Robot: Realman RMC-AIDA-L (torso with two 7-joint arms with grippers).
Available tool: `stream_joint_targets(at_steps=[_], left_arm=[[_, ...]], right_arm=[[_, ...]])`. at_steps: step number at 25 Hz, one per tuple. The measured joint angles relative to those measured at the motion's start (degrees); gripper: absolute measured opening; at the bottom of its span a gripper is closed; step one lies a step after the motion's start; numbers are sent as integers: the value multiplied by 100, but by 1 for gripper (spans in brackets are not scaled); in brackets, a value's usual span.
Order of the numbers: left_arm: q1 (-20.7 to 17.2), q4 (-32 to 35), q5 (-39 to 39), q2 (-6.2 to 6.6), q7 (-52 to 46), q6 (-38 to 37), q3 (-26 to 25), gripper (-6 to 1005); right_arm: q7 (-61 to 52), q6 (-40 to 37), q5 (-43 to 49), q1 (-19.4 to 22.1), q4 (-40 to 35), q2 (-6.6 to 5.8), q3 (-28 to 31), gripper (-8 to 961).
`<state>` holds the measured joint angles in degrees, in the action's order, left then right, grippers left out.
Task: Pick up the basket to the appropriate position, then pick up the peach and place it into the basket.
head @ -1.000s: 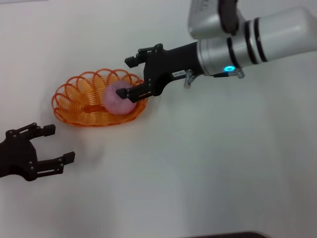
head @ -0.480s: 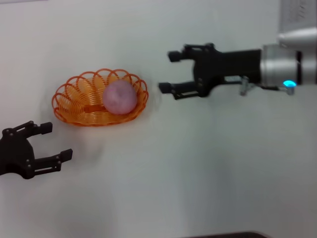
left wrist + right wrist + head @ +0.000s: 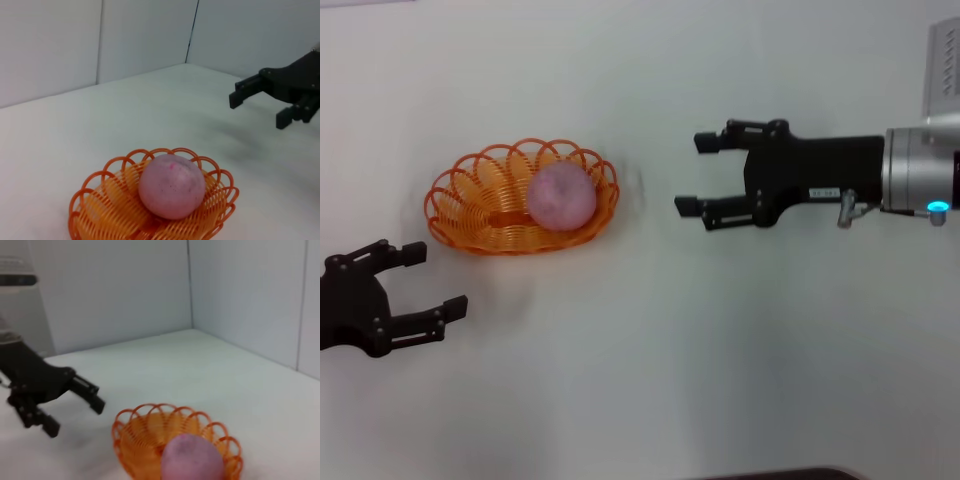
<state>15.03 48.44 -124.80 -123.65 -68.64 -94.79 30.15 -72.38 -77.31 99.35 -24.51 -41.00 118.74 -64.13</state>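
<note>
White table (image 3: 650,380) stretched under both arms, with pale wall panels meeting in a corner behind it. Between the two grippers sat the basket (image 3: 470,205), resting on the table, and the peach (image 3: 561,196) lay inside it, toward the end nearer the right gripper. Nothing stood between either gripper and the basket. The right gripper (image 3: 700,174) hung tilted downward, well apart from the basket, its fingers spread wide and holding nothing, pointing toward the peach. The left gripper (image 3: 432,280) sat low near the basket's other end, likewise spread open and empty, touching nothing.
</note>
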Motion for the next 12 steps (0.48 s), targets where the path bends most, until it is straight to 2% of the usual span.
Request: stream_joint_targets(at_steps=[7,8,12], left_arm=[[-18,-43,0,-8,3,5,-82,887],[-32,-54,0,-8,11,4,-105,887],[-47,-97,0,-9,31,3,-130,887]], right_arm=[[287,-220,169,263,166,51,78,882],[502,-364,148,400,253,59,227,881],[863,-601,130,494,508,77,503,878]])
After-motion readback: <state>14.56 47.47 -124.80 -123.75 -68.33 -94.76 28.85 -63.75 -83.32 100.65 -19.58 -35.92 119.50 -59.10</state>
